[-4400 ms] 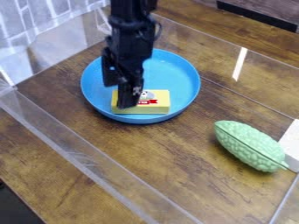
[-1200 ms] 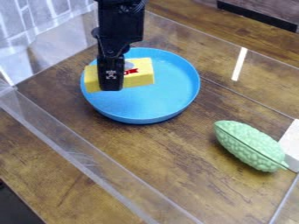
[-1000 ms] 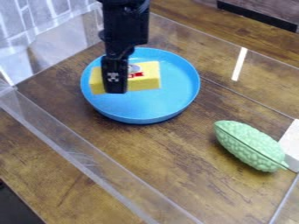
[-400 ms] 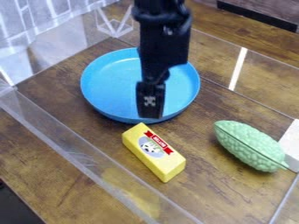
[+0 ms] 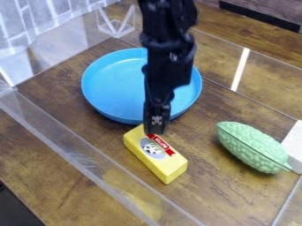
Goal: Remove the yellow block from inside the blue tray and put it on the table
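The yellow block (image 5: 158, 154) lies flat on the table (image 5: 71, 141), just in front of the blue tray (image 5: 118, 84), with its red banner and round picture facing up. The tray has nothing in it. My gripper (image 5: 156, 121) points straight down at the block's far end, right by the tray's front rim. Its dark fingers look open and hold nothing. I cannot tell whether the tips touch the block.
A green oval textured object (image 5: 252, 146) rests on the table at the right, with a white thing (image 5: 295, 146) at the frame's right edge beside it. Clear acrylic walls (image 5: 83, 168) run along the table's front and left edges.
The block was in the gripper over the tray's left side. It now lies free on the table in front of the tray. The gripper has moved right and come down over its far end.
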`<state>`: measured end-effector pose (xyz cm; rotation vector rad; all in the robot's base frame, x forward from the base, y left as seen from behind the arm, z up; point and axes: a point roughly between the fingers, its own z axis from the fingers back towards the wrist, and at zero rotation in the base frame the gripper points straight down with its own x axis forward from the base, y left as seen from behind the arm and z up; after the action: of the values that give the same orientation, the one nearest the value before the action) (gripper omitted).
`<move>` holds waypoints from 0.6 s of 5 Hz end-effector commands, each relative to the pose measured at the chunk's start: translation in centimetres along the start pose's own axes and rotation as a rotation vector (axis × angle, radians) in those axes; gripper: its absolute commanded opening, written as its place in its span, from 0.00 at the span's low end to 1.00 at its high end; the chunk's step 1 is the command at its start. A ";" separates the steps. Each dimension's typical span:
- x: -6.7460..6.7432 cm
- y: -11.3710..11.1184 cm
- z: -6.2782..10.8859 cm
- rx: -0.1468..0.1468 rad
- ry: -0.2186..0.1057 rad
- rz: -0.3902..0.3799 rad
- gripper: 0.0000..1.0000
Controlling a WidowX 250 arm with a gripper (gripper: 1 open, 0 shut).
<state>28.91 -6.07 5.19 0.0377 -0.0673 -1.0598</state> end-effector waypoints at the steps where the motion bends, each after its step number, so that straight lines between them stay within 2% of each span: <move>1: 0.9 0.8 2.4 0.087 -0.024 -0.002 1.00; 2: 1.0 2.1 2.7 0.107 -0.019 0.024 1.00; 3: 0.6 3.5 5.1 0.169 -0.012 0.080 1.00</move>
<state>30.96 -5.16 7.88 0.1524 -0.0801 -0.9944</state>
